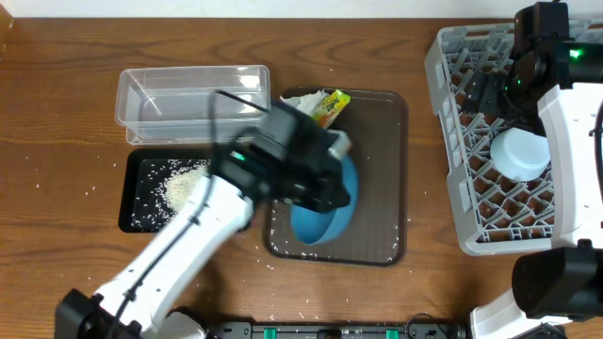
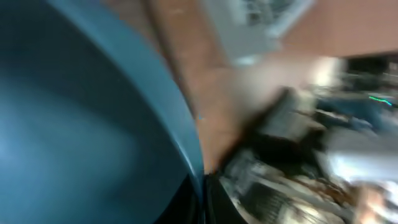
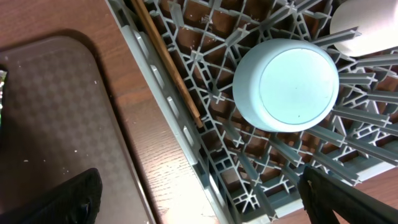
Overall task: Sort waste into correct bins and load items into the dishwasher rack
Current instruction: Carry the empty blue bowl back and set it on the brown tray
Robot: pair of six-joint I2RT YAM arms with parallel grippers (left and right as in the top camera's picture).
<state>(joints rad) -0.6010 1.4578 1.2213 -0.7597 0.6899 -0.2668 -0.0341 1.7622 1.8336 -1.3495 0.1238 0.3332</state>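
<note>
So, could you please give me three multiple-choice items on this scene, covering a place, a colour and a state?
1. Where does the pile of rice lie?
A) clear tub
B) black tray-bin
C) brown serving tray

2. What colour is the small bowl in the dishwasher rack?
A) pink
B) yellow
C) light blue

3. How does that small bowl sit?
A) upside down
B) upright
C) on its side

Answers:
1 B: the white grains are heaped inside the black tray-bin.
2 C: the right wrist view shows it pale blue.
3 A: its flat base faces up.
</note>
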